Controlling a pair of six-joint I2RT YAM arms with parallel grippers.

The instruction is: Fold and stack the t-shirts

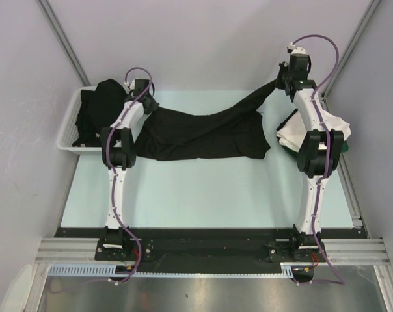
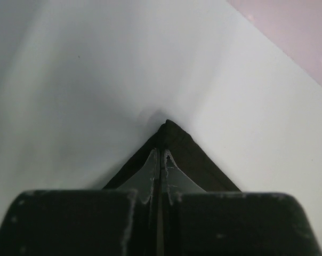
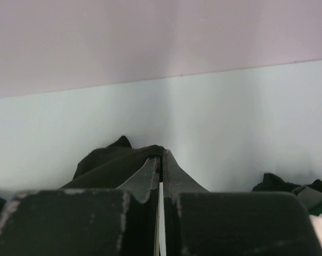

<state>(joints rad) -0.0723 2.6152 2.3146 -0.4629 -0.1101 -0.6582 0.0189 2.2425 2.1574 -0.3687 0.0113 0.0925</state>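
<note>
Top external view: a black t-shirt (image 1: 203, 133) is being held stretched across the far part of the pale table (image 1: 203, 195). One edge is being pinched by the left gripper (image 1: 149, 104) beside the white slotted basket (image 1: 67, 130). The opposite corner is being lifted higher by the right gripper (image 1: 282, 81), so the cloth is sagging onto the surface between them. In both wrist views the fingers are being pressed together on a thin point of black fabric, so each claw is judged to be clenched on the shirt. More black shirts (image 1: 99, 107) are being kept heaped in the basket, and a white shirt (image 1: 293, 133) is lying beneath the right arm with a dark green one (image 1: 289, 151) just beside it.

Very little cloth is being gripped at either end, so a corner could be pulled free if the arms are spread further. Because the two ends are being held at unequal heights, the shirt could be laid down skewed and wrinkled. The nearby white shirt could also be dragged if the raised corner is swept low.
</note>
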